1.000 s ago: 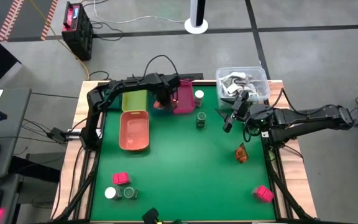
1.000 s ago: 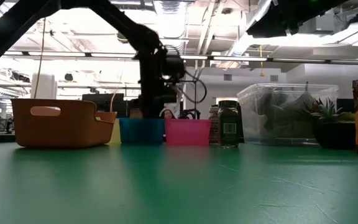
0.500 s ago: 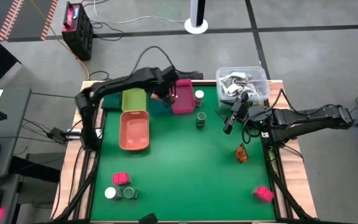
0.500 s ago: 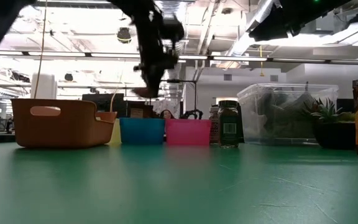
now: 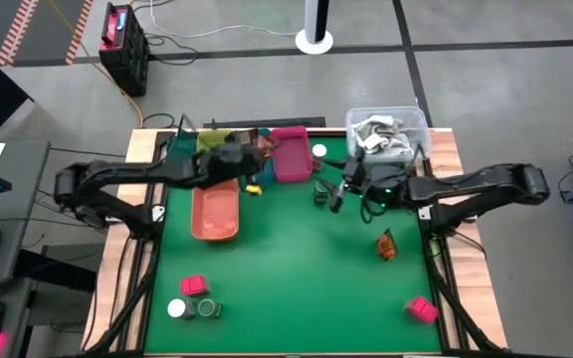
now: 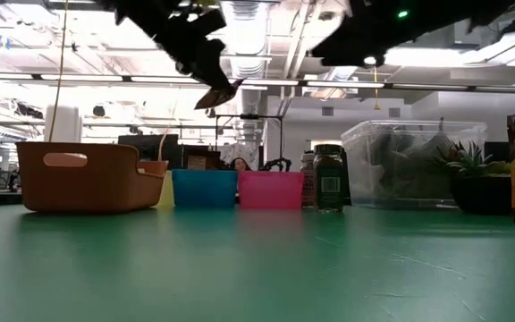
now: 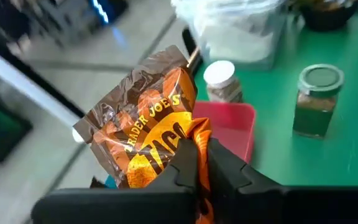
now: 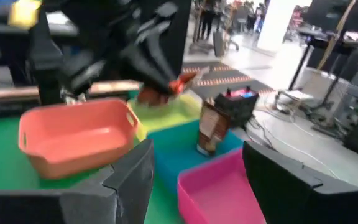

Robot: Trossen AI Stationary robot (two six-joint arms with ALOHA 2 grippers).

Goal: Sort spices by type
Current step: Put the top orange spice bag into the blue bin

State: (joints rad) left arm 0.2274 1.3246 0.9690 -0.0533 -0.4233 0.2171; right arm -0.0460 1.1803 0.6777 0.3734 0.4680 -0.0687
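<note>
- High view: the green table (image 5: 296, 259) fills the frame's middle, with the trays in its upper left: an orange tray (image 5: 216, 212), a yellow-green tray (image 5: 210, 142) and a pink tray (image 5: 290, 153).
- A clear tub (image 5: 387, 131) sits at the table's upper right corner.
- The left gripper (image 5: 252, 154) hangs above the trays, clamped on a crinkly brown-orange packet (image 7: 146, 140), as the left wrist view shows.
- The right gripper (image 5: 332, 193) hovers right of centre beside a dark green jar (image 5: 320, 189), fingers spread and empty.
- Another brown-orange packet (image 5: 386, 245) stands at mid right.
- A pink cube box (image 5: 423, 310) lies lower right; another pink box (image 5: 193, 286), a white-lidded jar (image 5: 176, 309) and a green jar (image 5: 208, 309) cluster lower left.
- A white-lidded jar (image 5: 318, 152) stands just right of the pink tray.
</note>
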